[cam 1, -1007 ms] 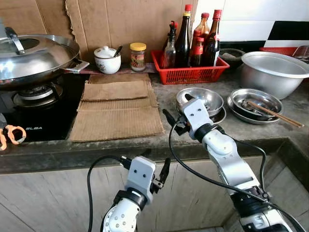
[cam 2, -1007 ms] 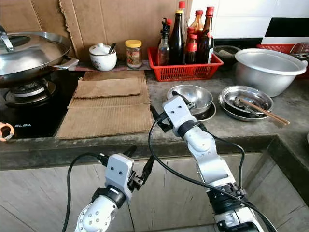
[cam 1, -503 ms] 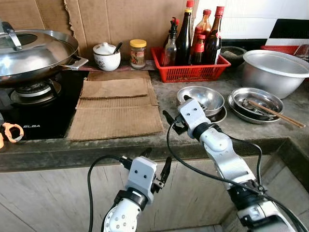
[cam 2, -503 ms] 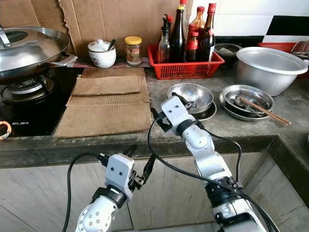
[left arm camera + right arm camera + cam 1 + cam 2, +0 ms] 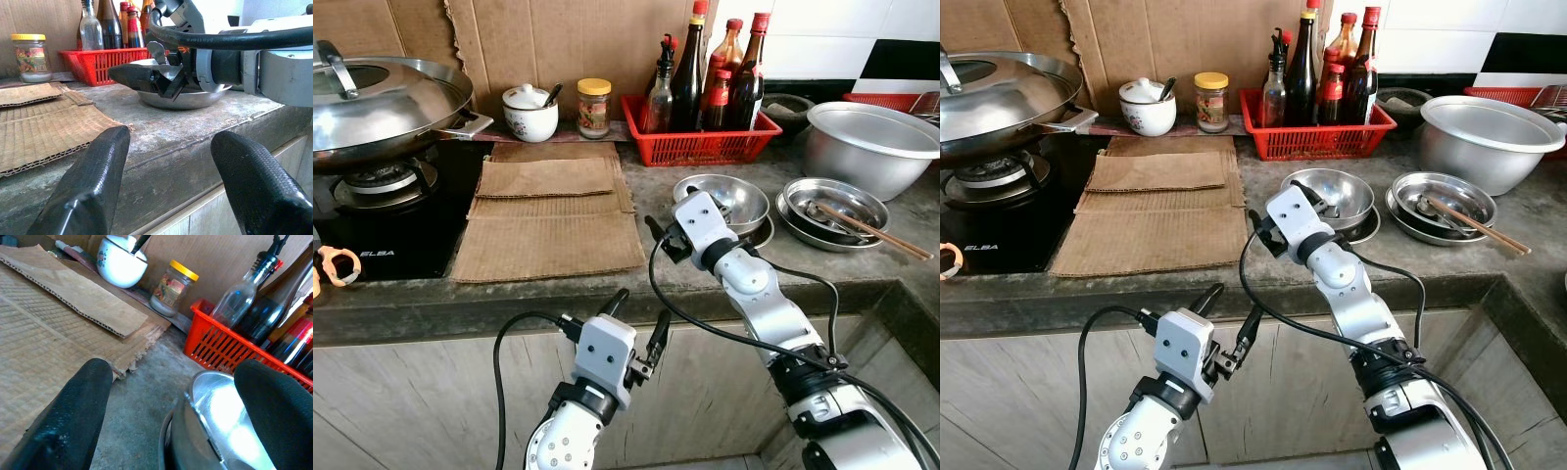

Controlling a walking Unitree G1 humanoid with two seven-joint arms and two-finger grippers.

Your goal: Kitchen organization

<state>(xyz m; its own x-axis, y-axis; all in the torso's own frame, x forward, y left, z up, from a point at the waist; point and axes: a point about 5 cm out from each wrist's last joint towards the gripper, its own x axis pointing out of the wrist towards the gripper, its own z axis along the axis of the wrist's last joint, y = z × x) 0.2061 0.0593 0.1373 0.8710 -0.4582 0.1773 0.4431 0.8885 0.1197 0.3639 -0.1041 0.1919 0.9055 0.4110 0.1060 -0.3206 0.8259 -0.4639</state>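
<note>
head stereo pair looking down at counter (image 5: 685, 284), wrist cameras low, close

Corrugated cardboard sheets (image 5: 548, 220) are laid flat on the countertop (image 5: 636, 279), stacked in layers, just left of the right gripper (image 5: 671, 217). Further left, well apart from it, a lidded wok (image 5: 382, 103) is seated on a gas hob (image 5: 382, 211). Beyond the gripper, a torn cardboard panel (image 5: 558, 44) is stood against the wall.

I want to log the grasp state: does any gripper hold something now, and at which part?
Nothing is held. The right gripper is open beside the steel bowl; the left gripper is open just in front of the counter edge.
</note>
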